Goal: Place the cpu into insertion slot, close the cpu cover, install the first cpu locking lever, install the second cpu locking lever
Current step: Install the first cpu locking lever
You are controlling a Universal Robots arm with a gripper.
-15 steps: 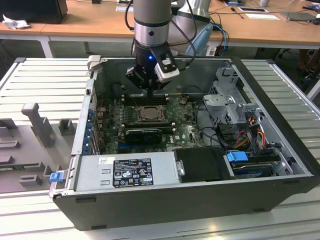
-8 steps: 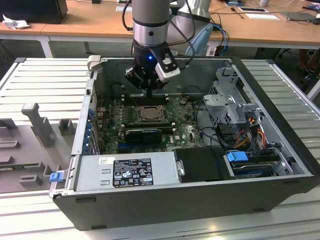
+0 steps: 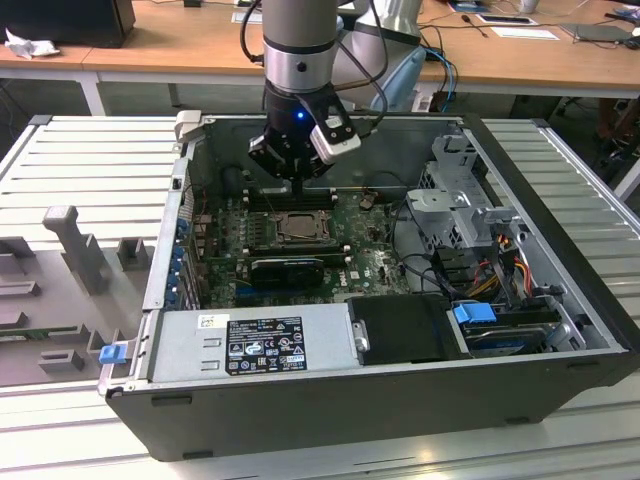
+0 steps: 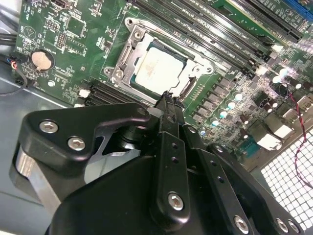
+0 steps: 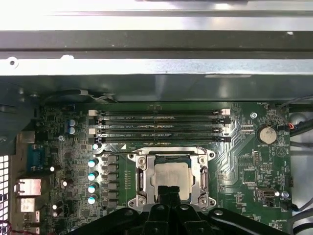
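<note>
Tool (image 3: 298, 186) hangs inside the open PC case (image 3: 560, 250), tips just above the socket edge. Fingers (image 4: 168, 110) look pressed together, with nothing visible between them. The cpu (image 5: 171, 178) is seated in the insertion slot (image 5: 171, 159), and the cpu cover (image 5: 142, 178) lies flat around it, metal top showing through the window.

Around it:
- RAM slots (image 5: 161, 125) just beside the socket, on the side away from the tool
- capacitor row (image 5: 91, 176) along one flank, coin cell (image 5: 266, 134) on the other
- black card (image 3: 287, 268) just on the camera side of the socket in the exterior view, power supply (image 3: 260, 340) nearer still
- drive cage (image 3: 455, 190) and cable bundle (image 3: 500, 260) on the exterior view's right, well apart

Blocking: in both wrist views the tool's own body covers the near socket edge (can't tell what the lever there is doing). A thin wire lever (image 5: 156, 152) lies along the cover edge nearest the RAM slots.

The exterior view adds the ribbed metal counter (image 3: 80, 160) under the case and grey fixtures (image 3: 75, 245) on its left. The wrist views give the socket detail.
</note>
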